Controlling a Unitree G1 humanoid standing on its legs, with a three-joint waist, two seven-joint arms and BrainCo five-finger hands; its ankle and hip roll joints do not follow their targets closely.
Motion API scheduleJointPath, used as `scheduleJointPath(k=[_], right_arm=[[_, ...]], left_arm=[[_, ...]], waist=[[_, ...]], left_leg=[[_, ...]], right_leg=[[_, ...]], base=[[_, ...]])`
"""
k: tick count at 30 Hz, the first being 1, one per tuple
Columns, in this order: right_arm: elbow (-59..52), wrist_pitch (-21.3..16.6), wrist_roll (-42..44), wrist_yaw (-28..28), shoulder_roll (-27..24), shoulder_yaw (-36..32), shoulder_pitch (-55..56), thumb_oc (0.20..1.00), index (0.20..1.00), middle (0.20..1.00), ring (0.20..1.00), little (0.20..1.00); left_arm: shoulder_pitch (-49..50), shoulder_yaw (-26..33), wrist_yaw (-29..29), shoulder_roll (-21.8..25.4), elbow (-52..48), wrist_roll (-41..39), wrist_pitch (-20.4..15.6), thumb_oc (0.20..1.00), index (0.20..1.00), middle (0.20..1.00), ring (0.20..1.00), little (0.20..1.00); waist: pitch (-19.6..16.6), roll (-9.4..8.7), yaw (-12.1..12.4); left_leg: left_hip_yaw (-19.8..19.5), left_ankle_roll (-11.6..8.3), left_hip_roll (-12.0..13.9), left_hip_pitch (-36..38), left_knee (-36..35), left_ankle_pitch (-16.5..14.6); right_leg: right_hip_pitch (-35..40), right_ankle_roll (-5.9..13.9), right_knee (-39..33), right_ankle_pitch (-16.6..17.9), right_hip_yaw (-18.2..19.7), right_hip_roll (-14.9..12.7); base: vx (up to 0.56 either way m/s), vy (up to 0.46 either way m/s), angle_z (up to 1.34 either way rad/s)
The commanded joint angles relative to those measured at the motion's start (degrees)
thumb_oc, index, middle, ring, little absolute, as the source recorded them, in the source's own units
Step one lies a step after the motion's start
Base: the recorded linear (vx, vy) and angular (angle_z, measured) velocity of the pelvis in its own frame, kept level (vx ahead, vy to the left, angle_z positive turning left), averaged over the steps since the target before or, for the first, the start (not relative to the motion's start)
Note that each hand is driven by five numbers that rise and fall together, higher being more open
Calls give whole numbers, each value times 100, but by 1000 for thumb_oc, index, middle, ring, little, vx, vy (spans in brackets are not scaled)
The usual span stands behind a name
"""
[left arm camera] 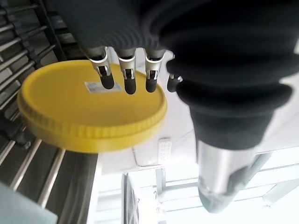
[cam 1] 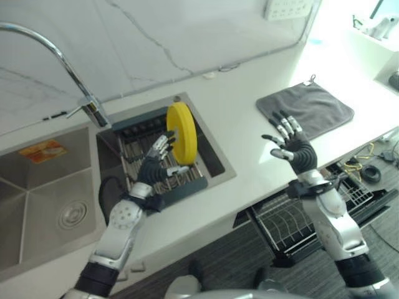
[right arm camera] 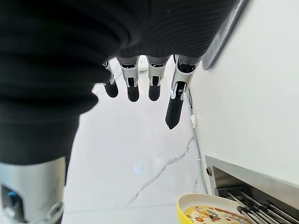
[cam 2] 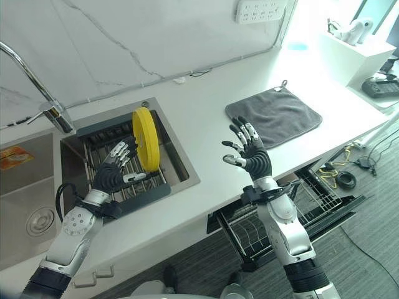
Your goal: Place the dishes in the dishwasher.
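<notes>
In the left eye view your left hand (cam 1: 159,163) reaches with fingers spread, just at 9 o'clock of the yellow plate (cam 1: 181,132) upright in the sink rack (cam 1: 140,156); pick-up looks underway. In the right eye view your right hand (cam 2: 249,154) hovers open over the counter (cam 2: 206,118). The left wrist view shows straight fingers (left arm camera: 128,79) over the plate: next, close round its rim

Lighting: bright daylight from upper right; glare washes the white bench (cam 1: 262,149) there. Wrist views blurred close-up.
</notes>
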Motion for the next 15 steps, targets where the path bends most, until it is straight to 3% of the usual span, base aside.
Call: scheduleJointPath(k=[1, 7, 12, 15], right_arm=[[-462, -361, 52, 12, -68, -198, -135, 1000, 1000, 1000, 1000, 1000], [-397, -188, 128, 226, -118, 15, -413, 1000, 1000, 1000, 1000, 1000], [-555, -141, -151, 155, -78, 56, -304, 1000, 1000, 1000, 1000, 1000], [-394, -9, -221, -8, 43, 211, -604, 1000, 1000, 1000, 1000, 1000]], left_arm=[[-171, 203, -82, -4, -213, 67, -376, 1000, 1000, 1000, 1000, 1000], [260, 429, 55, -94, -445, 29, -345, 1000, 1000, 1000, 1000, 1000], [154, 327, 203, -148, -177, 7, -556, 1000, 1000, 1000, 1000, 1000], [45, 337, 229, -172, -130, 196, -553, 1000, 1000, 1000, 1000, 1000]], waist=[[-322, 55, 109], [-431, 25, 379], [-573, 61, 255], [-626, 15, 431]], left_leg=[[-623, -80, -41, -81, -2, -209], [-1554, -158, -81, -10, 109, -240], [-1022, -187, 41, 77, -2, -226], [-1062, -116, -62, 142, -2, -317]], right_leg=[[163, 60, 415, -536, 240, -4], [336, -116, 140, -469, 714, 188], [466, 17, 116, -411, 238, 10], [573, 88, 156, -390, -17, -138]], base=[[-36, -83, -12], [-46, 4, -37], [-81, 173, -22], [-15, 162, 62]])
